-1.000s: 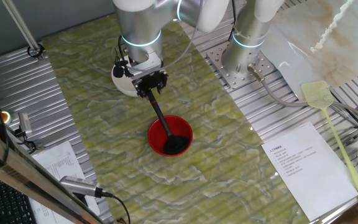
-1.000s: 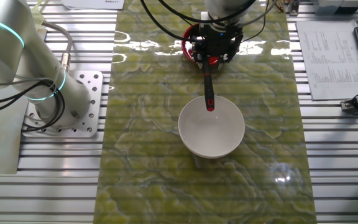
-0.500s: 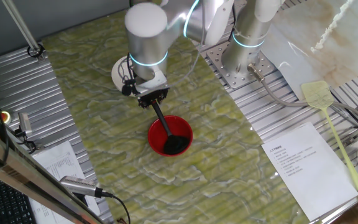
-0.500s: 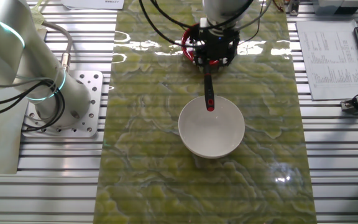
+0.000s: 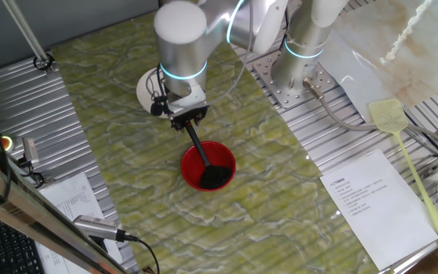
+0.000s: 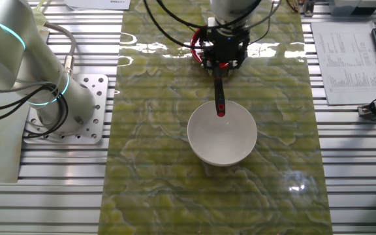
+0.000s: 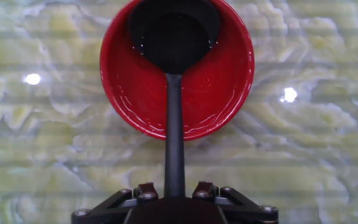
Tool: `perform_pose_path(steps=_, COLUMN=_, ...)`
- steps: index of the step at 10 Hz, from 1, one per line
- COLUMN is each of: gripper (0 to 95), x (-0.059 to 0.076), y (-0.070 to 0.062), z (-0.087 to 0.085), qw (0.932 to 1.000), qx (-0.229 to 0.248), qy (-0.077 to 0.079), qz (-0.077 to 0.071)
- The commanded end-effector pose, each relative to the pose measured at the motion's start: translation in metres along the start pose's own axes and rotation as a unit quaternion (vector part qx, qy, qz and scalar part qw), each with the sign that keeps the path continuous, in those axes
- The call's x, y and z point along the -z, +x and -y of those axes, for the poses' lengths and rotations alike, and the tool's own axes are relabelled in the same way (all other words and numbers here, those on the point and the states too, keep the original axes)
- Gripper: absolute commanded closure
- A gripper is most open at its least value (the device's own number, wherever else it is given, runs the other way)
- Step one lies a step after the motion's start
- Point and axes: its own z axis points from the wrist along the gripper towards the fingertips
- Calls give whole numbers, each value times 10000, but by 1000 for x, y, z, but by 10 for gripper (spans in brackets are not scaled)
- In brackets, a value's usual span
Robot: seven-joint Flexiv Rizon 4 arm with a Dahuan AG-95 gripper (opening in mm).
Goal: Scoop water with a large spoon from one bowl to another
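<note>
**Large spoon sits in the red bowl, between the gripper's open jaws**

The large spoon [image 5: 204, 157] is black. Its round scoop [image 7: 174, 34] rests down inside the red bowl [image 5: 226, 160], on the far side of the bowl as the hand view shows it. The long thin handle [image 7: 174, 134] slants up and out over the near rim of the bowl to the gripper [image 5: 188, 119].

The gripper's jaws are open around the handle and do not pinch it yet. In the hand view the handle runs straight down the middle and goes in between the two black fingers [image 7: 143, 193] at the bottom edge.

The water [image 7: 194, 121] is hard to see. It shows only as a wet shine and a thin bright line near the inside wall of the red bowl. I cannot tell how much water is in the scoop.

The white bowl [image 6: 222, 142] stands apart from the red bowl on the green and yellow mat [image 6: 155, 163]. In the other fixed view the handle end reaches over the white bowl's rim, and the red bowl is mostly hidden behind the gripper [image 6: 220, 60]. In one fixed view the arm covers most of the white bowl [image 5: 144, 90].

A yellow fly swatter [image 5: 405, 152] and a printed sheet of paper [image 5: 371, 202] lie off to the side on the metal table [image 5: 333, 144].
</note>
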Motion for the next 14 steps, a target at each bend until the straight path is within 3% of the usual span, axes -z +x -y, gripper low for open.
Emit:
perform_pose_path(steps=1, gripper=570, x=-1, y=3, z=-9, qw=10000, qx=66, qy=19, qz=8)
perform_pose_path(steps=3, gripper=570, x=-5, y=4, z=-13, qw=9999, qx=114, qy=25, qz=3)
perform_pose_path(steps=4, gripper=760, x=-8, y=4, z=-13, qw=9999, qx=147, qy=32, qz=-14)
perform_pose_path(steps=12, gripper=760, x=-11, y=2, z=-8, qw=9998, qx=89, qy=159, qz=-61)
perform_pose_path(steps=13, gripper=570, x=-10, y=2, z=-5, qw=9998, qx=108, qy=158, qz=-76)
perform_pose_path(steps=14, gripper=570, x=-9, y=2, z=-3, qw=9998, qx=125, qy=156, qz=-97)
